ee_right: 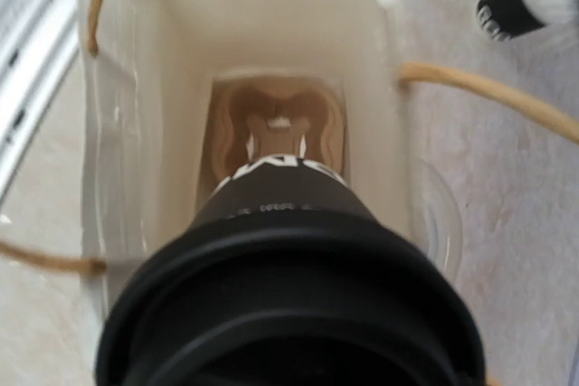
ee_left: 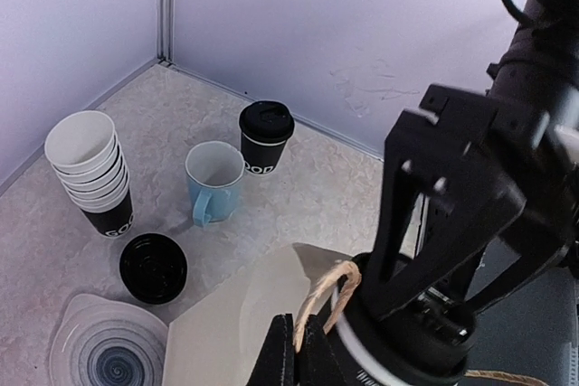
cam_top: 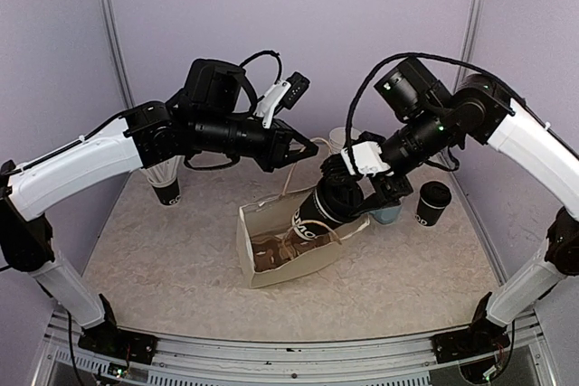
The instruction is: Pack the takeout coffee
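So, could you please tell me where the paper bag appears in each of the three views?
Top external: paper bag at the centre of the picture.
Left wrist: bottom centre, cream flap.
Right wrist: its open mouth fills the frame.
Shared landmark: the takeout coffee at its mouth.

Paper bag (cam_top: pixel 246 240) is pictured at the centre of the counter (cam_top: pixel 172 264), its mouth turned upward. The takeout coffee (cam_top: pixel 317 212) is held tilted in the right gripper (cam_top: pixel 348 192), with its base at the bag's mouth and its lid up and to the right. One bag handle (ee_left: pixel 318 300) is pinched in the left gripper (ee_left: pixel 294 350) above the bag's far side. Right of the bag, a mug (ee_left: pixel 213 183) is set between a stack of cups (ee_left: pixel 89 164) and a lidded cup (ee_left: pixel 266 133). A loose lid (ee_left: pixel 153 268) lies nearer the bag, with a plate (ee_left: pixel 104 354) just beside it. Another cup (cam_top: pixel 166 185) stands well apart at far left.
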Action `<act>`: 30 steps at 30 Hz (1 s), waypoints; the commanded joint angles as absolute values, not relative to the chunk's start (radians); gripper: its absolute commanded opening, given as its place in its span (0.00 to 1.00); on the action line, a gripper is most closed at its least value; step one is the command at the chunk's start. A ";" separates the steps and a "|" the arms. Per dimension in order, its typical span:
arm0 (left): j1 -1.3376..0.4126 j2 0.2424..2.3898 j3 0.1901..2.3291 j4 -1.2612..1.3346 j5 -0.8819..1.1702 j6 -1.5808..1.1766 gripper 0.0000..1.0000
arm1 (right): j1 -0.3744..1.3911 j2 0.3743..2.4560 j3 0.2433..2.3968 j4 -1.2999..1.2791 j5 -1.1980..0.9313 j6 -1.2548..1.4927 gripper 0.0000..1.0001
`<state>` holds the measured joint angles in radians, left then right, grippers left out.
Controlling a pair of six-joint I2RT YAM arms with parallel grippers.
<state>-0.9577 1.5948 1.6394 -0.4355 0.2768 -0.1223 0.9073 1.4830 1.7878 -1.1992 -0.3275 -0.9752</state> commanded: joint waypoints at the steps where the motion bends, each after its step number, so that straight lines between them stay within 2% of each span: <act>1: -0.973 1.582 1.651 -0.423 0.266 -0.140 0.00 | 0.993 1.531 1.756 -1.149 -0.118 -0.971 0.52; 10: -1.009 1.579 1.683 -0.452 0.274 -0.159 0.00 | 1.112 1.567 1.679 -1.114 0.055 -0.962 0.52; 12: -1.016 1.580 1.683 -0.451 0.280 -0.167 0.02 | 1.129 1.565 1.664 -1.122 0.070 -0.962 0.52; 13: -1.021 1.580 1.683 -0.446 0.285 -0.171 0.08 | 1.137 1.561 1.656 -1.124 0.076 -0.962 0.52; 16: -1.041 1.578 1.700 -0.473 0.257 -0.162 0.39 | 1.155 1.555 1.633 -1.137 0.086 -0.950 0.51; 21: -1.070 1.509 1.718 -0.518 0.182 -0.108 0.59 | 1.187 1.521 1.594 -1.164 0.106 -0.933 0.49; 24: -1.069 1.409 1.663 -0.483 0.116 -0.058 0.67 | 1.204 1.483 1.526 -1.146 0.137 -0.941 0.49; 26: -1.007 1.343 1.568 -0.413 0.052 -0.081 0.73 | 1.221 1.455 1.471 -1.125 0.169 -0.959 0.48; 30: -0.789 1.297 1.383 -0.335 0.107 -0.199 0.66 | 1.260 1.408 1.396 -1.086 0.226 -0.987 0.48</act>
